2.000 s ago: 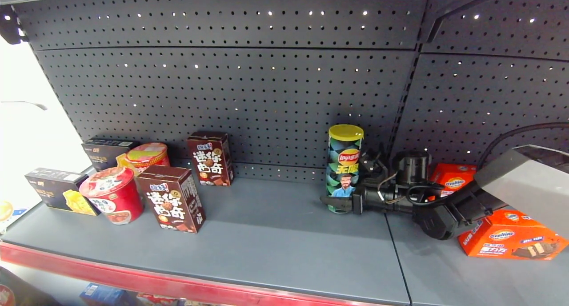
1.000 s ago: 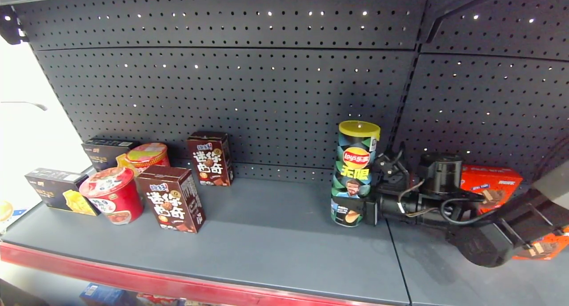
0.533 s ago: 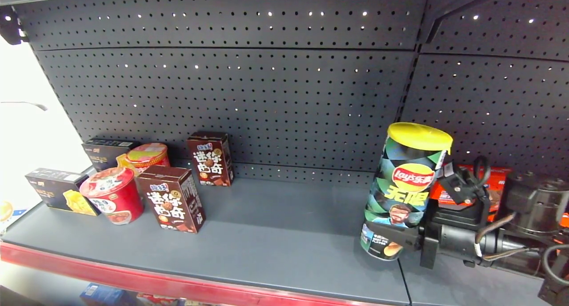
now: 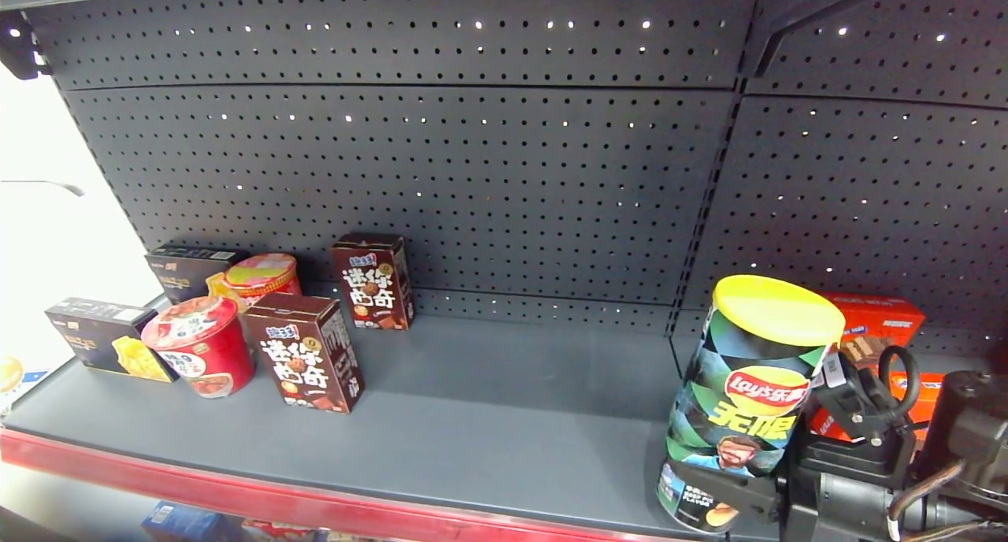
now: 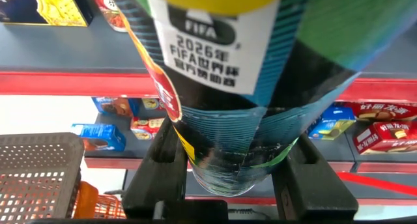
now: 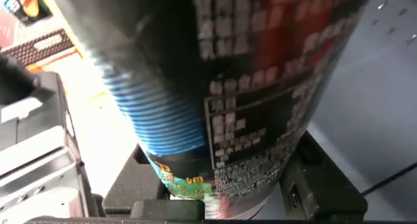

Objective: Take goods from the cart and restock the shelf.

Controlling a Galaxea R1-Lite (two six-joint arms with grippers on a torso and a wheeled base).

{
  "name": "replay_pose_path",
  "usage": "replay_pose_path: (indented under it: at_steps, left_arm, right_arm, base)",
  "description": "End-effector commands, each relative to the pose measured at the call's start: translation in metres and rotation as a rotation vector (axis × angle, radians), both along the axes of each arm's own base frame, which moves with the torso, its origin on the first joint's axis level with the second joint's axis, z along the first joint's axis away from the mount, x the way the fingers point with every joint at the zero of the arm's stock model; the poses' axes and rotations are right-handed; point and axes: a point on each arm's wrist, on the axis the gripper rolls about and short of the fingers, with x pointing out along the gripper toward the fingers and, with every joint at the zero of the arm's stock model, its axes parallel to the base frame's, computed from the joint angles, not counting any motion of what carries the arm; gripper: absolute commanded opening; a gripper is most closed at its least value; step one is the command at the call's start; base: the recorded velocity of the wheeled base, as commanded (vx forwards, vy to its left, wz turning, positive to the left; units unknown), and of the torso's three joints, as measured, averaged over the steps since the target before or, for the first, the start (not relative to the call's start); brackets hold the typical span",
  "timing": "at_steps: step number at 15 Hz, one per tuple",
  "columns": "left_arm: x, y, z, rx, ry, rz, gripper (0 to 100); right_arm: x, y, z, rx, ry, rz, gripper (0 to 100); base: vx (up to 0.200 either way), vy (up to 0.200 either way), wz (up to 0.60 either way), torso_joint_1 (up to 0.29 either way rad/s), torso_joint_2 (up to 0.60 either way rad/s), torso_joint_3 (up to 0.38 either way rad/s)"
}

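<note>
Right gripper (image 4: 703, 491) is clamped on the base of the chips can (image 4: 748, 384), one finger (image 4: 713, 479) across the front and the other behind it. The can has a yellow lid, stands upright with a slight tilt, and sits at 4 o'clock in the head view, over the front edge of the shelf board (image 4: 488, 416). I cannot tell whether its base touches the board. In the right wrist view the same gripper (image 6: 221, 185) has its jaws tight on both sides of the can (image 6: 228, 87).

Left gripper (image 5: 238, 185) is closed around the bottom of a second chips can (image 5: 241, 120), jaws pressed on both sides.

Orange boxes (image 4: 874, 321) stand just behind the chips can at 3 o'clock, against the pegboard back (image 4: 433, 172).

At 9 o'clock, well apart from the can, is a cluster:
- two brown cookie boxes (image 4: 307, 353), one nearer the front and one at the back
- a red noodle cup (image 4: 201, 353) just beside the front box
- a second cup (image 4: 256, 278) behind it
- two black boxes (image 4: 106, 337) farthest left

The shelf board is dark grey with a red front strip (image 4: 236, 487).

The left wrist view looks onto lower shelves with red edge strips (image 5: 65, 83), blue boxes (image 5: 98, 136) and red boxes (image 5: 384, 129). A mesh cart basket (image 5: 32, 165) is near them.
</note>
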Motion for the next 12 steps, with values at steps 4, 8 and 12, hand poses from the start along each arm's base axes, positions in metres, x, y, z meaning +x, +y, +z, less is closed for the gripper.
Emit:
replay_pose_path:
  at_steps: [4,8,12]
  left_arm:
    - [0.0,0.0,-0.002,0.0,0.007,-0.003,0]
    - [0.0,0.0,-0.003,-0.001,0.01,-0.002,0]
    - [0.0,0.0,-0.003,-0.004,0.014,-0.001,0]
  right_arm:
    - [0.019,0.012,-0.028,-0.027,0.049,0.013,0]
    - [0.038,0.022,-0.052,-0.026,0.052,0.005,0]
    - [0.044,0.025,-0.054,-0.025,0.047,0.002,0]
  base:
    - [0.0,0.0,0.0,0.0,0.0,0.0]
    - [0.0,0.0,0.0,0.0,0.0,0.0]
    - [0.0,0.0,0.0,0.0,0.0,0.0]
